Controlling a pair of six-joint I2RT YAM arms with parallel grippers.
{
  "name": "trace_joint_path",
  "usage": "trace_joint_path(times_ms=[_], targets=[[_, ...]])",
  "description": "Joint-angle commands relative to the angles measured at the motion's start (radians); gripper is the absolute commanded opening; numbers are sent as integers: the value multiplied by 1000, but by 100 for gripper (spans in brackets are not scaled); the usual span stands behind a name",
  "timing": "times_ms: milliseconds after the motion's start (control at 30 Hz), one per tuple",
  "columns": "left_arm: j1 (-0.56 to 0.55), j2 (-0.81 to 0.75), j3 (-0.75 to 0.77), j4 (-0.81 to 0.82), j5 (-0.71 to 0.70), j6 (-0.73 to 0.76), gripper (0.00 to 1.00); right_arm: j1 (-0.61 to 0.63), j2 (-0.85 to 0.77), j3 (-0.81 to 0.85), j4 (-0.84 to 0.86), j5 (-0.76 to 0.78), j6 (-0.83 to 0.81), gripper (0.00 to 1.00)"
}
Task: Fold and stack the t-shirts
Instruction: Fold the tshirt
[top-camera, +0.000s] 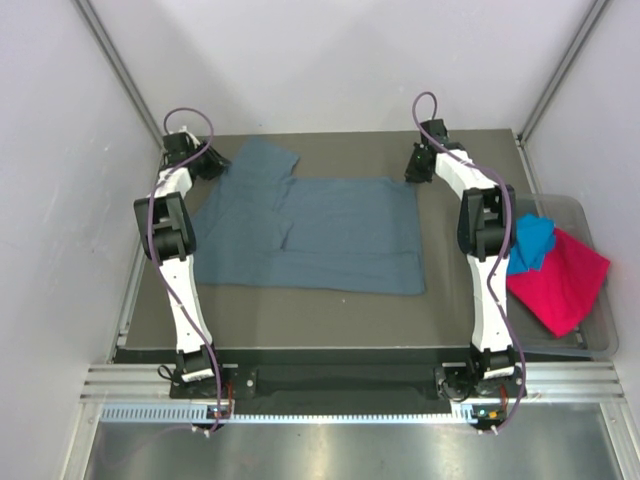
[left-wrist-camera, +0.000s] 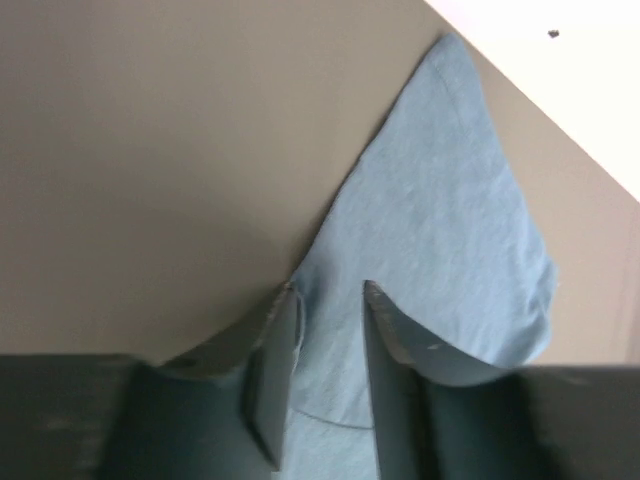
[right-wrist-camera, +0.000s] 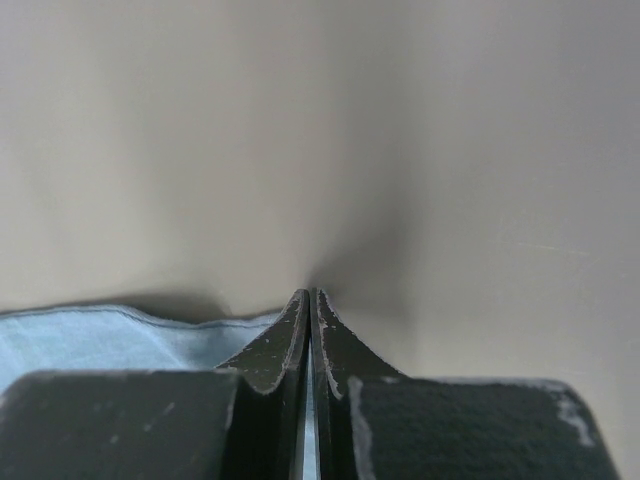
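Slate-blue t-shirt (top-camera: 330, 235) lies spread on the bench (top-camera: 300, 315) with no finished fold. The pink t-shirt (top-camera: 565, 280) and turquoise t-shirt (top-camera: 530, 245) sit crumpled in the tub (top-camera: 600, 330), so all 3 folds and the stack are left. The left tool (left-wrist-camera: 328, 290) straddles the slate-blue t-shirt's edge, part-spread. The right tool (right-wrist-camera: 309, 292) is pressed together, apparently pinching its corner.

We see a flat grey-brown table (top-camera: 330, 315) filling the middle of the overhead view, and its matte surface also fills both wrist views (left-wrist-camera: 150, 150) (right-wrist-camera: 300, 120). A clear plastic tub (top-camera: 603, 335) stands just beside the table's right edge. Pale walls (top-camera: 330, 60) close in the back and sides (one shows as a bright white wedge (left-wrist-camera: 570, 70) in the left wrist view, with a small dark speck (left-wrist-camera: 553, 34) on it). Two slanted metal posts (top-camera: 112, 62) (top-camera: 567, 68) rise at the back corners. Along the near edge we see a ribbed aluminium rail (top-camera: 340, 380), a perforated strip (top-camera: 330, 412) and a steel sheet (top-camera: 350, 450).
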Motion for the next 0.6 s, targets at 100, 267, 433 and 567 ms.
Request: trace_joint_path(times_ms=[100, 267, 433, 567], targets=[[-3, 51, 47, 25, 45, -20, 23, -23, -43, 30, 26, -8, 4, 0], [-3, 44, 47, 31, 62, -25, 0, -34, -61, 33, 29, -22, 4, 0], [-5, -4, 41, 31, 45, -33, 0, -34, -92, 41, 29, -31, 11, 0], [-5, -70, 35, 26, 27, -30, 0, -38, -107, 71, 3, -26, 8, 0]])
